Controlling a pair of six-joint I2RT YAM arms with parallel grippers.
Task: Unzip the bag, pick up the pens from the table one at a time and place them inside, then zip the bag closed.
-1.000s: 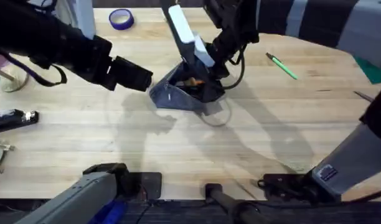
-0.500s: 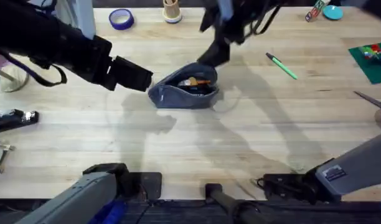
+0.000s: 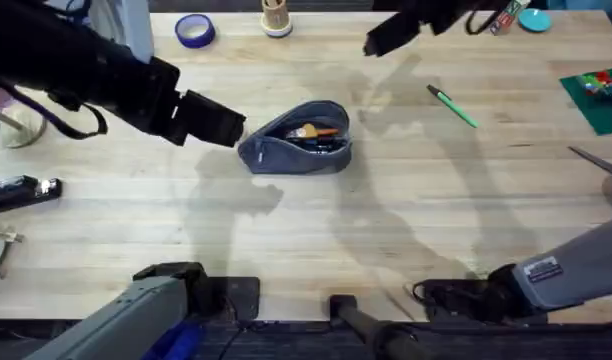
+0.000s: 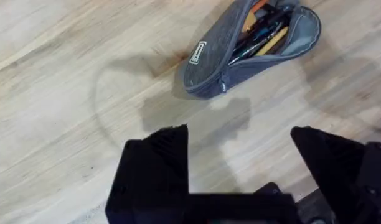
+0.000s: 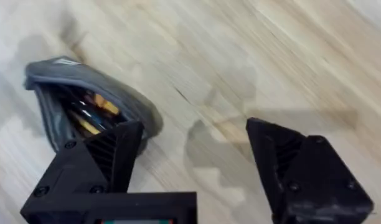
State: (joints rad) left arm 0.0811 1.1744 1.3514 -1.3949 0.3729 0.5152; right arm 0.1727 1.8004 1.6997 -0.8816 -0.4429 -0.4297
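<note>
Overhead: bag (image 3: pixel 296 140) unzipped mid-table (image 3: pixel 316 240), contents visible; green pen (image 3: pixel 453 106) lies to its right, apart. Left gripper (image 3: pixel 238 130) reaches in beside the bag's left end. Right gripper (image 3: pixel 386 38) raised, beyond the bag.

Left wrist: fingers (image 4: pixel 156 168) spread wide, empty, bag (image 4: pixel 246 46) ahead.

Right wrist: fingers (image 5: pixel 290 168) wide, empty, off to the side of the bag (image 5: pixel 84 106).

Matt grey cloth bag (image 3: pixel 296 150) on smooth, grained wooden table (image 3: pixel 386 230); glossy green pen (image 3: pixel 453 106).

Left black two-finger gripper (image 3: pixel 221 125): fingers spread, arm extended from the left. Right black two-finger gripper (image 3: pixel 383 37): fingers spread, arm raised, reaching far forward.
</note>
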